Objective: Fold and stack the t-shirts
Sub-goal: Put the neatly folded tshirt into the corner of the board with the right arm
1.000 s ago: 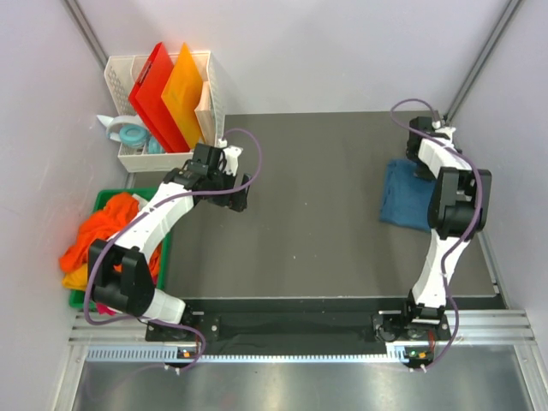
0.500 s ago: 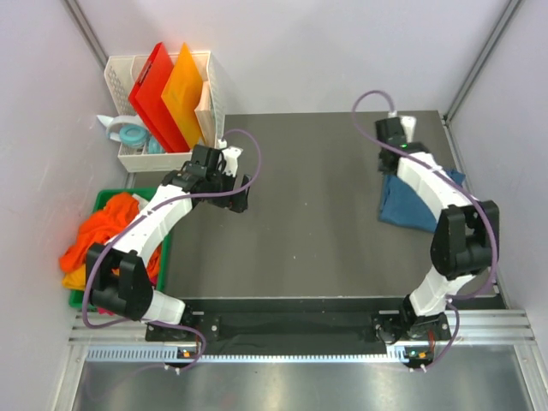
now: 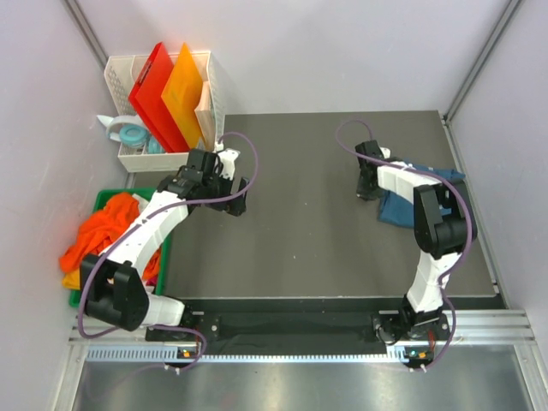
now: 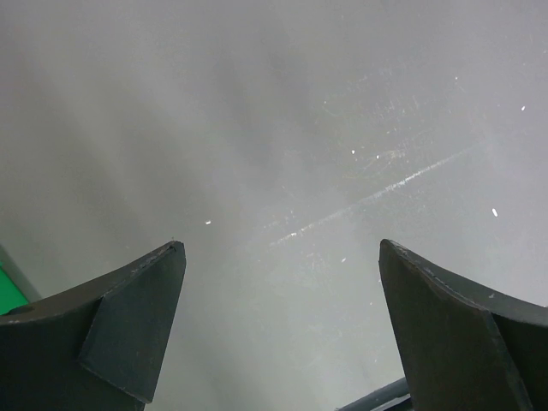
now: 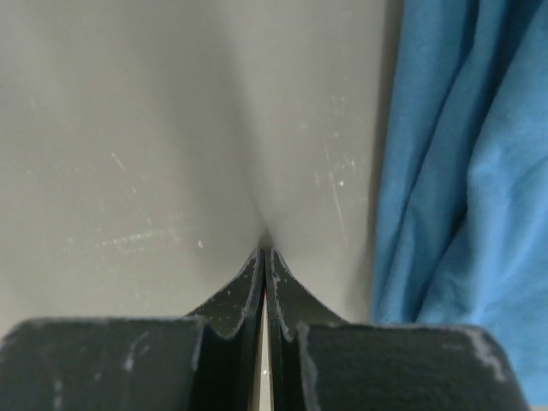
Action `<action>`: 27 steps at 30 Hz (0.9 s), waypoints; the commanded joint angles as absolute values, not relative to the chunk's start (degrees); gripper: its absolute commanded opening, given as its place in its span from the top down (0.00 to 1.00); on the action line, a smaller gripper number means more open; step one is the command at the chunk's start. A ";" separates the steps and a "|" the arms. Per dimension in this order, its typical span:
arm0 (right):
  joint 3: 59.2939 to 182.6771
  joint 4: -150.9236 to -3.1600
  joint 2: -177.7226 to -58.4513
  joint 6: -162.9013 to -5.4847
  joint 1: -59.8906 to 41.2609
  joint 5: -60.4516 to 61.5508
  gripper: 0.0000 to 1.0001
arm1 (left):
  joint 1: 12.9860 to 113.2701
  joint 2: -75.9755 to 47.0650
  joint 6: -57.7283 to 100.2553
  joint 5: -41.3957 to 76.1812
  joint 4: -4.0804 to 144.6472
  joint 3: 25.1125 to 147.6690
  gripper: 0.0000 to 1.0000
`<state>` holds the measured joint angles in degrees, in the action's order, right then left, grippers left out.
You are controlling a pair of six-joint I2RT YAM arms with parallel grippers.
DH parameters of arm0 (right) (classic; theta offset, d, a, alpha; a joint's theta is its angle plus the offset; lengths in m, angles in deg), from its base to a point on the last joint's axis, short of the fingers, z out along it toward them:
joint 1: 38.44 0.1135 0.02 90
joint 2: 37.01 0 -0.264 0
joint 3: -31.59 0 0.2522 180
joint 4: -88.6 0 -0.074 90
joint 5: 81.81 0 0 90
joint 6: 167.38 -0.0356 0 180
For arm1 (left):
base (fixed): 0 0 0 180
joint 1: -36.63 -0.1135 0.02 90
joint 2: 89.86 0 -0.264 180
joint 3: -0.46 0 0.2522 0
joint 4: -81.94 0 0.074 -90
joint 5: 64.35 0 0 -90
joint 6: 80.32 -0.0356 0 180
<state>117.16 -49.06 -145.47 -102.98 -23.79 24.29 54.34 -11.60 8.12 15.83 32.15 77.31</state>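
The table (image 3: 300, 231) is a dark mat, with both arms reaching over it from the near edge.

A green bin (image 3: 104, 199) sits off the table's left edge. It holds a loose heap of orange shirts (image 3: 103, 227), which spill over its outer rim, and a bit of yellow shirt (image 3: 75, 278) shows at the heap's near end. The bin (image 4: 7, 289) also shows as a green sliver at the left border of the left wrist view.

A white basket (image 3: 120, 77) stands off the far left corner. A red board (image 3: 152, 90) and an orange board (image 3: 184, 86) lean upright in it, side by side.

The blue shirt (image 3: 398, 208) lies crumpled against the right edge of the table, nearer the far corner than the near one, and the right arm crosses over part of it. In the right wrist view its folds (image 5: 462, 171) fill the right side.

The left gripper (image 3: 238, 201) hangs over the table near the left edge. Its fingers are spread wide around bare table and hold nothing (image 4: 278, 248).

The right gripper (image 3: 368, 190) is just beside the shirt's inner edge. Its fingers are pressed tight together over bare table, with no cloth between them (image 5: 264, 253).
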 commanded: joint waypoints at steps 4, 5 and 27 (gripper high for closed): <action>114.52 -46.45 -143.97 -107.78 -23.94 27.26 1.00 | 53.94 -13.75 8.19 15.46 33.99 77.15 0.01; 113.56 -45.74 -142.66 -109.18 -24.03 27.87 1.00 | 53.94 -13.66 8.28 15.46 34.16 77.33 0.01; 98.87 -49.70 -128.23 -107.79 -21.85 23.57 0.96 | 53.77 -13.13 8.80 13.88 34.34 77.24 0.01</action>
